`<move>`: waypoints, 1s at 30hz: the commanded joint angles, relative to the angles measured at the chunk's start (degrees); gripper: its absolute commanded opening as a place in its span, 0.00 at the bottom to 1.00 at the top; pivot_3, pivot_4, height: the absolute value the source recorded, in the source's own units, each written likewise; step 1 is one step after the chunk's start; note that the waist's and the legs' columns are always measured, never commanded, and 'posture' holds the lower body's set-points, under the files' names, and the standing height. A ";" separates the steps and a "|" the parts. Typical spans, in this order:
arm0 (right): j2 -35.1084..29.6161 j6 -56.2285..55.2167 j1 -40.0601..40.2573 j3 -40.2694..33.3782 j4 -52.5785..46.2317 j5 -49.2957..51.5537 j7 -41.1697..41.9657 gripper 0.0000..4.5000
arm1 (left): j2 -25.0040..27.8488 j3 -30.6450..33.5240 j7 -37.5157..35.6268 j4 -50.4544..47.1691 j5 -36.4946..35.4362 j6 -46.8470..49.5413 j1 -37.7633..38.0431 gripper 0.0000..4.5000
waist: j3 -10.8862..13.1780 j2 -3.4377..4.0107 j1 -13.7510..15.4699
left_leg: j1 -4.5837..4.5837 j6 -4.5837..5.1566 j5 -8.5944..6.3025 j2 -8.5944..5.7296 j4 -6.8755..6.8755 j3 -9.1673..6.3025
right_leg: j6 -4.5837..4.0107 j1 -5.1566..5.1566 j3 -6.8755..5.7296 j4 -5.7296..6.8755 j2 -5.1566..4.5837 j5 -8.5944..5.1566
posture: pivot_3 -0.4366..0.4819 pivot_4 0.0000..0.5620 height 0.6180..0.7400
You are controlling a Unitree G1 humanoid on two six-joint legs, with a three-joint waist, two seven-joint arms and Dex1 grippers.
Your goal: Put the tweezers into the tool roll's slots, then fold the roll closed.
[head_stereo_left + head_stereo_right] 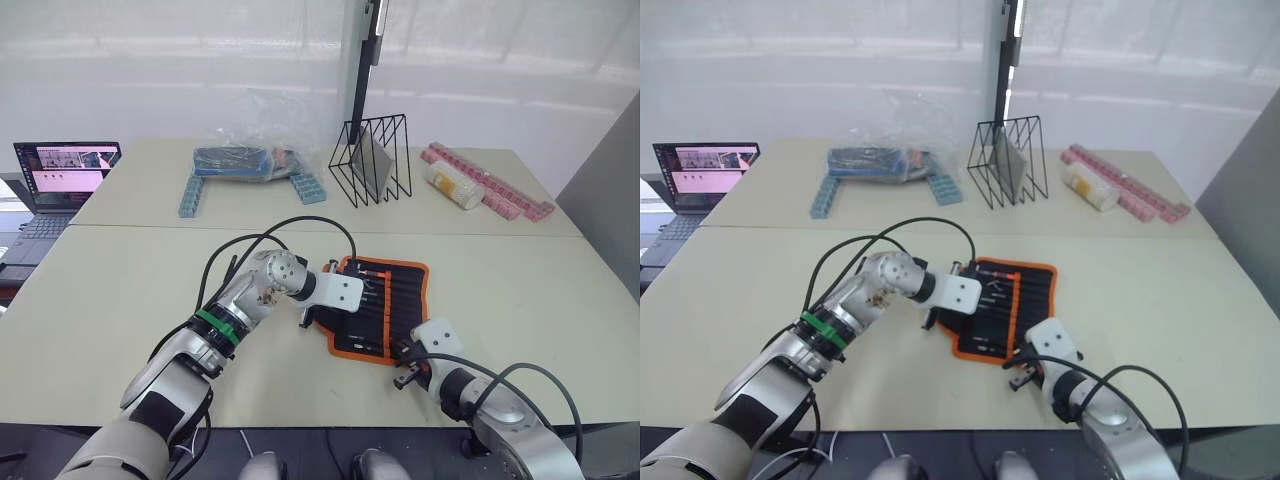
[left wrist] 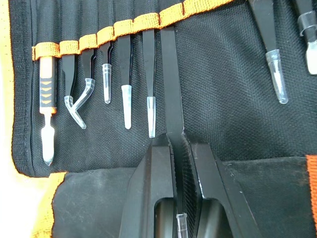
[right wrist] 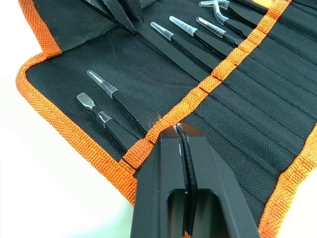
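At the far left edge of the worktop (image 1: 120, 300) sits an open laptop (image 1: 60, 175). Further along the back lie a clear plastic bag (image 1: 245, 150) with light blue strips beside it, then a black wire rack (image 1: 372, 160), then pink trays (image 1: 490, 185) at the right.

The left end effector (image 2: 173, 148) reaches over the left edge of the tool roll (image 1: 385, 305), which lies unrolled and flat near the front middle of the worktop. Its two fingers are pressed together on one slim black tweezer (image 2: 169, 74), whose upper end reaches an orange-trimmed slot (image 2: 168, 12). Beside it, other tweezers (image 2: 126, 74) with clear tip caps already stand in the row of slots, next to a small orange-handled tool (image 2: 46, 99).

The right end effector (image 3: 181, 134) rests at the roll's near right corner, its fingers closed together with nothing visibly between them, tips touching the orange band across the pockets
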 commanded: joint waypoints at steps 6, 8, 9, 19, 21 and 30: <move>0.33 3.37 1.44 3.35 1.73 0.68 0.83 0.00 | -3.93 -1.87 -0.40 -0.19 1.10 -1.27 -0.98 0.00 | 0.00 0.00 -0.08 | -0.01 0.00 0.00 0.01 0.02 -0.06 | 0.00 0.01 0.00 0.01 0.03 0.00 | 0.48 0.27 0.87; 0.40 3.43 1.48 3.26 1.73 0.70 0.77 0.00 | -4.09 -1.75 -0.77 -0.82 1.00 -1.09 -0.74 0.00 | 0.00 0.00 -0.12 | -0.01 0.01 -0.01 0.01 0.00 -0.07 | 0.00 0.00 0.00 0.01 0.04 0.00 | 0.48 0.27 0.87; 0.40 3.43 1.50 3.24 1.73 0.70 0.76 0.00 | -4.07 -1.74 -0.90 -1.01 1.03 -1.10 -0.62 0.00 | -0.01 0.01 -0.15 | -0.01 0.01 -0.01 0.02 0.00 -0.07 | 0.00 -0.01 0.00 0.00 0.05 0.00 | 0.48 0.27 0.87; 0.05 3.55 2.18 2.77 1.26 0.80 0.89 0.00 | -8.97 -2.99 0.18 1.94 1.77 -2.20 -1.06 0.00 | -0.02 0.00 -0.03 | -0.02 0.01 -0.01 0.01 0.02 -0.09 | 0.00 0.01 0.01 -0.01 0.06 0.00 | 0.48 0.27 0.87; -0.05 3.60 2.30 2.79 1.14 0.75 0.91 0.00 | -9.71 -2.99 0.36 2.63 1.93 -2.32 -1.09 0.00 | -0.03 -0.01 -0.04 | -0.02 0.01 -0.01 0.00 0.03 -0.10 | 0.00 0.03 0.01 -0.01 0.06 0.00 | 0.48 0.27 0.87; -0.04 3.68 2.88 3.03 1.00 0.61 0.71 0.00 | -11.16 -2.83 0.66 4.52 1.94 -2.62 -0.44 0.00 | -0.11 0.01 0.03 | 0.00 0.01 -0.01 -0.01 0.03 -0.16 | 0.00 0.09 0.00 -0.03 0.06 0.00 | 0.48 0.27 0.87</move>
